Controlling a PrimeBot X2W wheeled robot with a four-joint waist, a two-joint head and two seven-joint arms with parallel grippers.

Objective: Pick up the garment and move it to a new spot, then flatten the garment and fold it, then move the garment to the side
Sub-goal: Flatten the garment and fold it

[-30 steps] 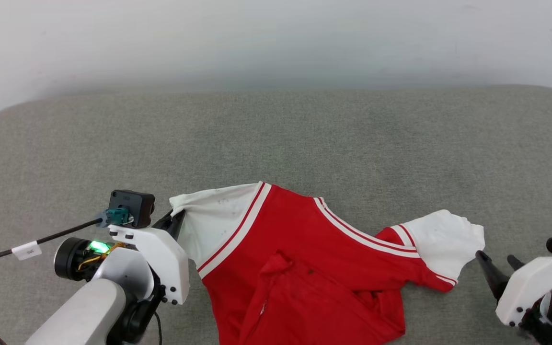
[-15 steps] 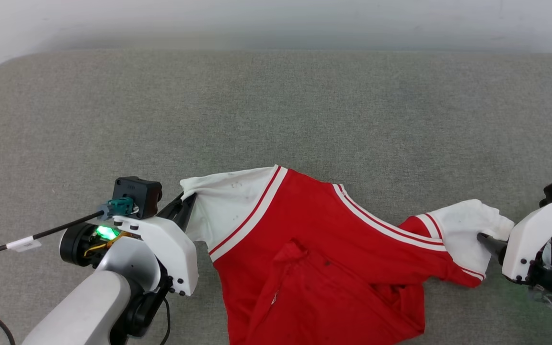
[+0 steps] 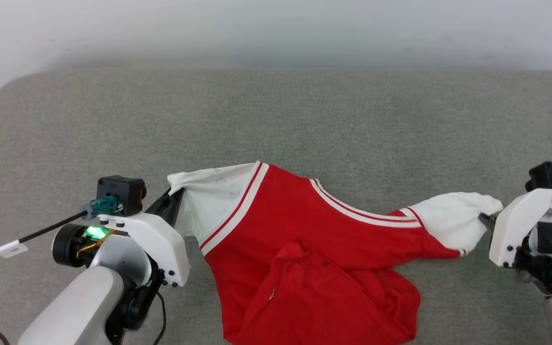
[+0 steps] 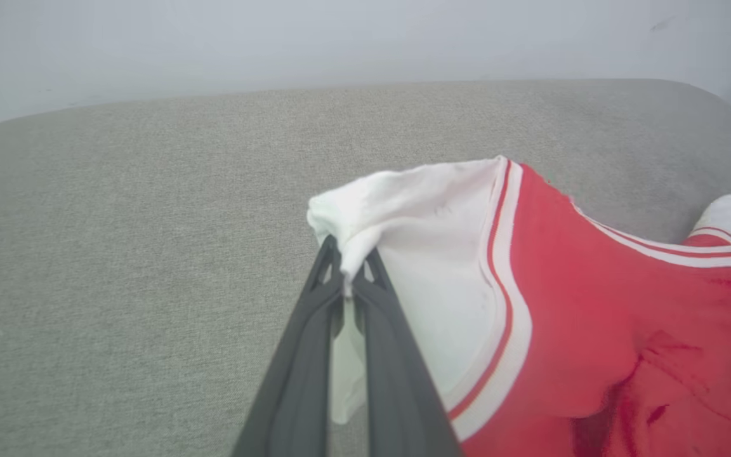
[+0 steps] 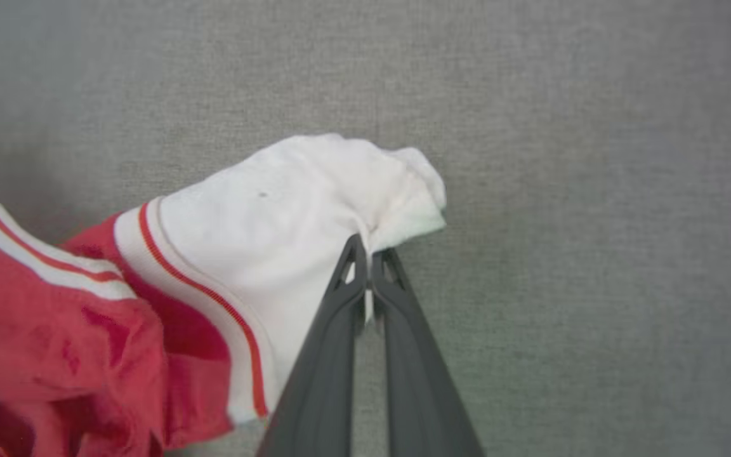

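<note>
The left gripper (image 3: 175, 195), two long dark fingers, is clenched on the cuff of one white short sleeve (image 3: 209, 201) (the cloth bunches into a small peak above the tips). From there the red basketball-style T-shirt (image 3: 304, 230) with red-white striped trim stretches across the near part of the grey woven cushion (image 3: 276, 120), its body rumpled and doubled over itself. The right gripper (image 3: 484, 218) pinches the edge of the other white sleeve (image 3: 448, 215), jaws pressed together on the fabric.
</note>
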